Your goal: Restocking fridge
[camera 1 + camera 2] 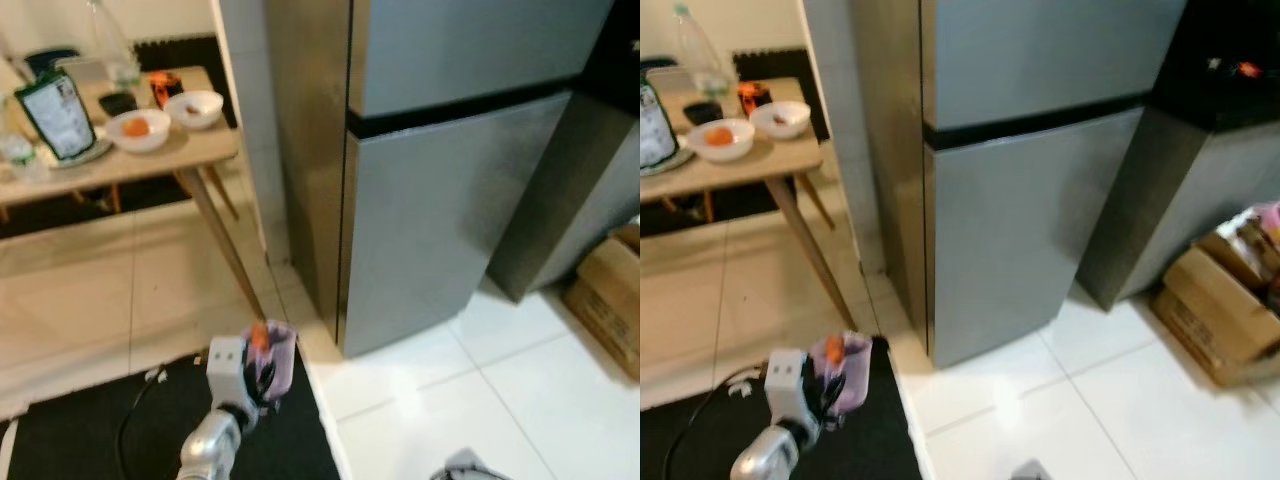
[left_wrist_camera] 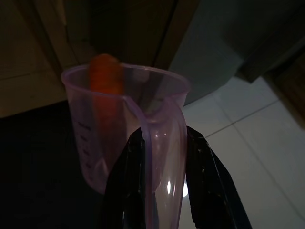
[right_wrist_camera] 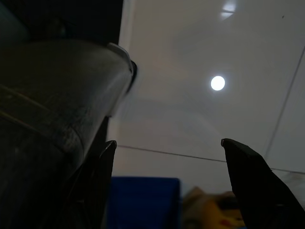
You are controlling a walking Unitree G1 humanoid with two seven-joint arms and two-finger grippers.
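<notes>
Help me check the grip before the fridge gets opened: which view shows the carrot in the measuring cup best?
The left wrist view: the carrot stands inside the purple measuring cup, whose handle the left gripper pinches. The eye views show cup and carrot small, blurred, beside the closed fridge.

Setting: a home kitchen, as we read it. We note a tall two-door steel fridge (image 1: 440, 170), both doors closed, standing on glossy white floor tiles (image 1: 500, 400). To its left we list a wooden bench (image 1: 130, 150) bearing two white bowls (image 1: 165, 120), a clear bottle (image 1: 112, 45) and a food pouch (image 1: 58, 115); cardboard boxes (image 1: 1215, 310) on the floor at right; a black mat (image 1: 100, 430).
</notes>
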